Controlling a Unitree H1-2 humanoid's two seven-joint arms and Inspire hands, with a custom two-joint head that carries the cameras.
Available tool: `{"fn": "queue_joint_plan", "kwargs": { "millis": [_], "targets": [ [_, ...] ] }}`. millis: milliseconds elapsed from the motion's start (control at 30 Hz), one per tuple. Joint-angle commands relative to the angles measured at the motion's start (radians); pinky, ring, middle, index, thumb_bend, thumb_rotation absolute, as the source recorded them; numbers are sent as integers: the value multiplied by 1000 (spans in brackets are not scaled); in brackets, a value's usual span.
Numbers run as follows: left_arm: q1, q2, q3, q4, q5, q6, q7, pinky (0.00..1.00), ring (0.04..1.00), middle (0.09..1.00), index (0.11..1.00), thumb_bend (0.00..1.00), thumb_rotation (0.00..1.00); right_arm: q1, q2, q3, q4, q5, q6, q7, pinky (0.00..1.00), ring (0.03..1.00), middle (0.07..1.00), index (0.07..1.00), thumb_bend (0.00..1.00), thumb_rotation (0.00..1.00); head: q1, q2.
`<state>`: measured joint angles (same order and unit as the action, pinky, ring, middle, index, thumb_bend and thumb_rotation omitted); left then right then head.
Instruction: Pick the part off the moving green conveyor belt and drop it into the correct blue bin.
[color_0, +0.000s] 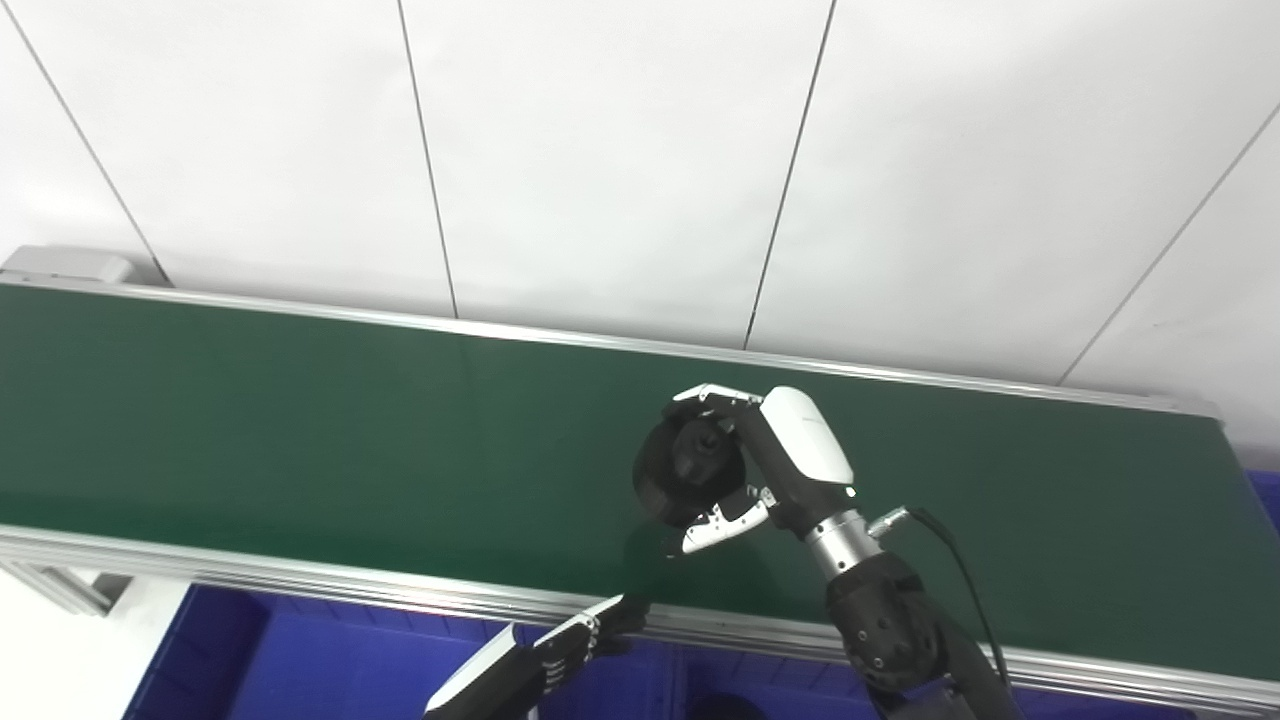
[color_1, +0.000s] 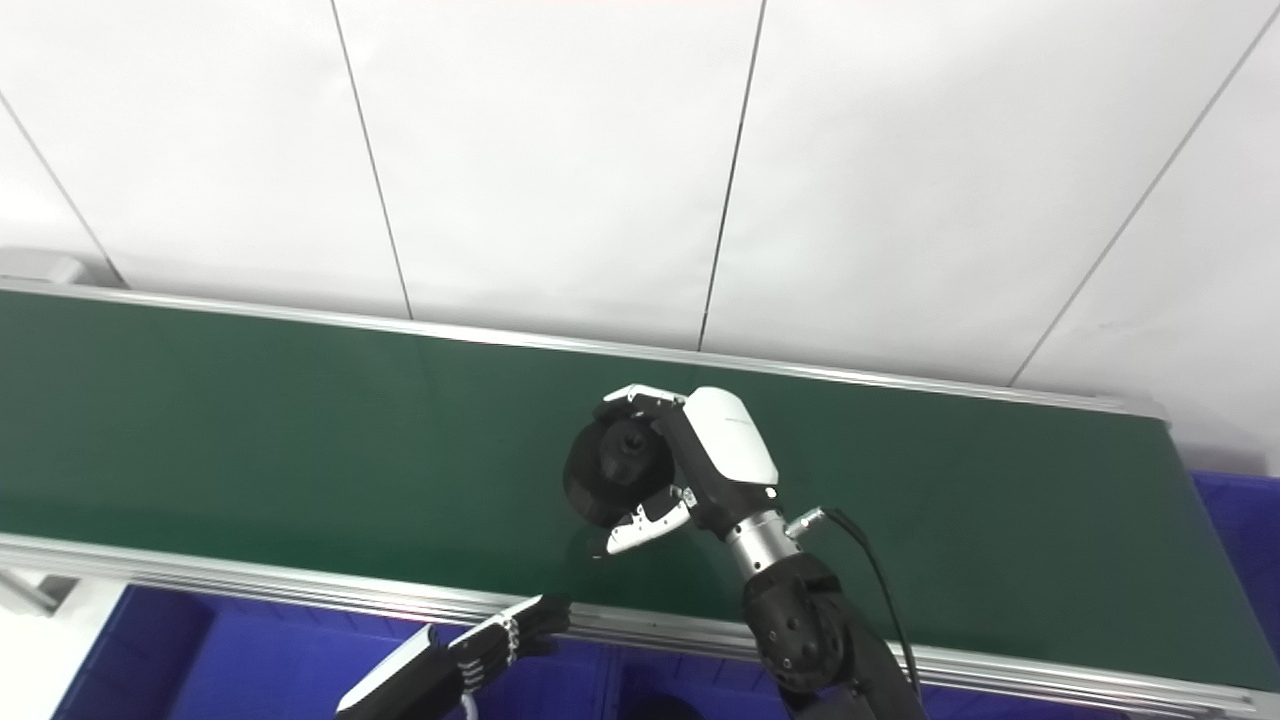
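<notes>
One black part (color_0: 688, 470) — clasped in right hand (color_0: 770, 460); no writing legible.

White panelled wall (color_0: 620, 150) fills the upper part of my view, behind the far edge of the conveyor; thin dark seams (color_0: 428, 160) cut it into broad panels, running slanted from top to bottom. A pale grey box-shaped housing (color_0: 68, 265) sits at the conveyor's far left corner. White floor (color_0: 50, 650) shows past its near left corner.
</notes>
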<state>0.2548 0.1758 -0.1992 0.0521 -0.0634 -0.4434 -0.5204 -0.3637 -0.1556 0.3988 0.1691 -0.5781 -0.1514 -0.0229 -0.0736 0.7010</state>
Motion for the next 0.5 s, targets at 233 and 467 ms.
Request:
{"fn": "queue_joint_plan", "kwargs": {
  "millis": [233, 467],
  "targets": [
    [-17, -16, 32, -22, -57, -26, -42, 940, 969, 972, 955, 440, 479, 122, -62, -68, -246, 21, 24, 91, 367, 466, 542, 478, 498, 0, -22, 29],
    [-19, -9, 58, -26, -78, -26, -59, 925, 956, 967, 947, 456, 486, 270, -85, -104, -397, 17, 40, 131, 371, 463, 540, 486, 499, 0, -65, 95]
  ]
}}
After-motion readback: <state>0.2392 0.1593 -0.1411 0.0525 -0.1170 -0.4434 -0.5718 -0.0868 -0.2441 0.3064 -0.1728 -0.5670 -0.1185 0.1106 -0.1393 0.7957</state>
